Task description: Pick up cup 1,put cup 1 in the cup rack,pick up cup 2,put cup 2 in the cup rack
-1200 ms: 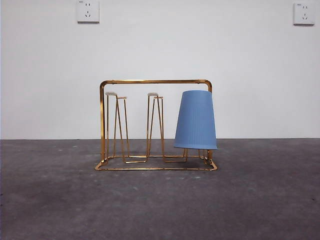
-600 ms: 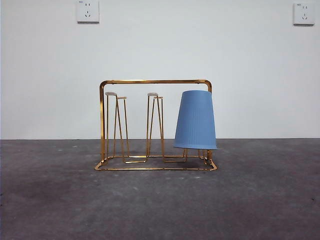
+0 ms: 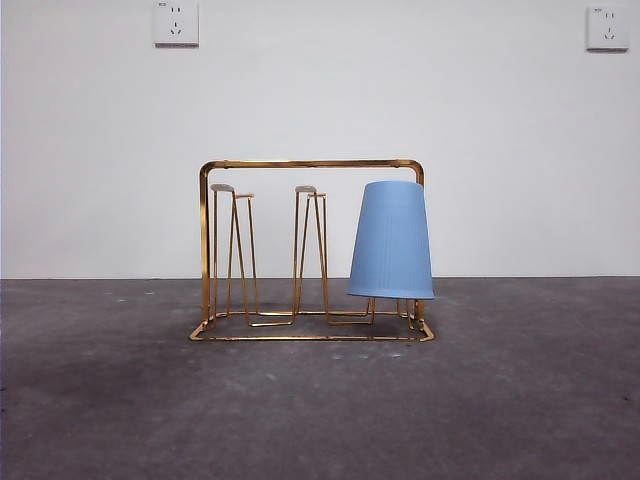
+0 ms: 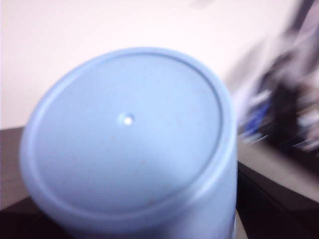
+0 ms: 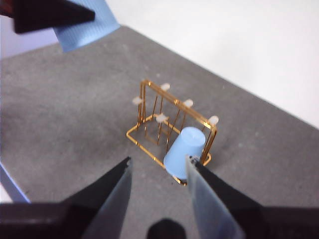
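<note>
left hand [image 5: 52, 15] gripping blue cup [image 4: 129, 144], cup rack [image 3: 312, 250]

Wall: plain white painted wall [image 3: 320, 100] behind the table, smooth and evenly lit.
Sockets: two white square plastic wall sockets, one [image 3: 176, 22] high above the table's left part, the other [image 3: 608, 27] high near the right edge of the front view.
Table: dark grey, mottled, rough-looking tabletop [image 3: 320, 410], its far edge meeting the wall in a straight level line.
Light: soft and even, with faint shadows on the tabletop.
</note>
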### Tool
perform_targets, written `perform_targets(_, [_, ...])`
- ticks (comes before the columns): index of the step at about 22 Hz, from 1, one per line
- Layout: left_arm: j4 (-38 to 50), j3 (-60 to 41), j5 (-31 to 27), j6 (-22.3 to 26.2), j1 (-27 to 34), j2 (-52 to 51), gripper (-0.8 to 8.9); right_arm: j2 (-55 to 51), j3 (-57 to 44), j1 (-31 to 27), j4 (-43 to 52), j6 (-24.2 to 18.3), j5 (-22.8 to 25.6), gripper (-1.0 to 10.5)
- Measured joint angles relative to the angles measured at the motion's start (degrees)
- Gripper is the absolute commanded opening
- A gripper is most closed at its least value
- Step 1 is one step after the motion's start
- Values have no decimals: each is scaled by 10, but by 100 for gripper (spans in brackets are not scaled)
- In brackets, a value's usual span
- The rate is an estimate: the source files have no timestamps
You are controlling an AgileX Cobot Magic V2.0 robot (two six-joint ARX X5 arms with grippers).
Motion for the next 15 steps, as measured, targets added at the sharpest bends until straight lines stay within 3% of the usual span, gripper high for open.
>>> perform_targets(3, [-30,0,-55,37,0,15,-7,1,0,0,-7,9,2,189])
perform_targets(8, [-23,0,-74,69,20,51,-7,2,0,0,-7,23,1,189])
perform_targets(15, [23,-45,-50,75,75,95,-7,2,0,0,-25,38,1,189])
